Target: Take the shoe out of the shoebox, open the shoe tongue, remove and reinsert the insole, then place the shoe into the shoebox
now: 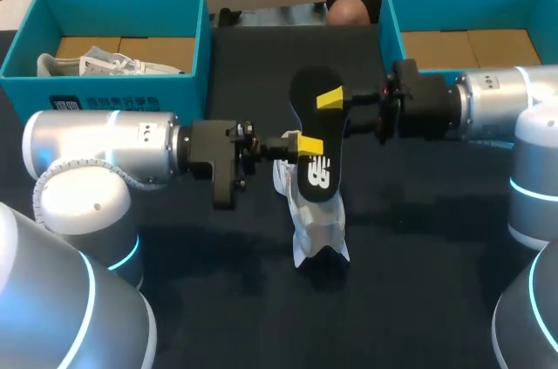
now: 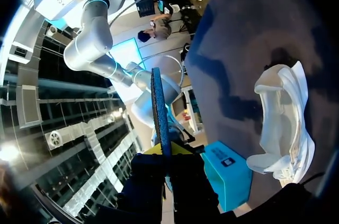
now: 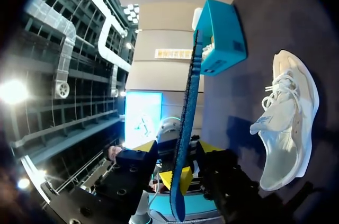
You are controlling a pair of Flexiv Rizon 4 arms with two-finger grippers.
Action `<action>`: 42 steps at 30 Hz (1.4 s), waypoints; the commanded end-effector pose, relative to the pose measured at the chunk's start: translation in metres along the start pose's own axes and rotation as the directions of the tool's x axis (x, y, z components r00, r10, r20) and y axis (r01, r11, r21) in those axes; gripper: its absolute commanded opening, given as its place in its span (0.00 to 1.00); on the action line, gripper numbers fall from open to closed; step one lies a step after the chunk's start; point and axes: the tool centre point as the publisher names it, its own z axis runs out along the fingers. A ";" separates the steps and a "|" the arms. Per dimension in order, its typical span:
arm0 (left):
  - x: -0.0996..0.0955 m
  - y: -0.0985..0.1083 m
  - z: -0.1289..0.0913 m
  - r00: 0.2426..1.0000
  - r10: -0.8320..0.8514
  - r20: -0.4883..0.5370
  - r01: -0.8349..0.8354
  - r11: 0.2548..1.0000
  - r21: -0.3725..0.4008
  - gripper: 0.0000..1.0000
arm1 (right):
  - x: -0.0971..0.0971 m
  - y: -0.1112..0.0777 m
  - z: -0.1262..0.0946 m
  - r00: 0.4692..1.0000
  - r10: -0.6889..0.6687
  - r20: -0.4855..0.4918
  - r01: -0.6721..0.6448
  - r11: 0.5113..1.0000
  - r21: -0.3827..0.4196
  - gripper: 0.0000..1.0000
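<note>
Yellow tips mark both grips: the left fingers [image 1: 305, 144] pinch one long edge of the black insole [image 1: 316, 164] near its middle. The right fingers [image 1: 330, 99] pinch the opposite edge closer to its far, broader end, so the insole hangs in the air between the two arms, logo side up. Each wrist view shows it edge-on, a thin dark strip running out from between that arm's fingers. Below it the white shoe [image 1: 316, 228] rests on the dark bench [image 1: 418, 299], apart from the insole and partly hidden under it in the head view. Behind, a teal shoebox [image 1: 122, 94] at the left holds another pale shoe [image 1: 96, 64], and a second teal shoebox [image 1: 471, 4] stands at the right. With the insole out, reinsertion seems the step in hand. Next, one arm would probably need to let go and steady the shoe. The other would then tip the insole's front end down into the opening and slide it forward until it lies flat.
</note>
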 end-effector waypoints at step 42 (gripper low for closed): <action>0.010 0.021 -0.057 0.944 -0.121 -0.307 0.111 0.993 -0.051 1.00 | -0.025 0.002 -0.012 0.997 0.074 -0.002 -0.074 0.997 -0.011 0.00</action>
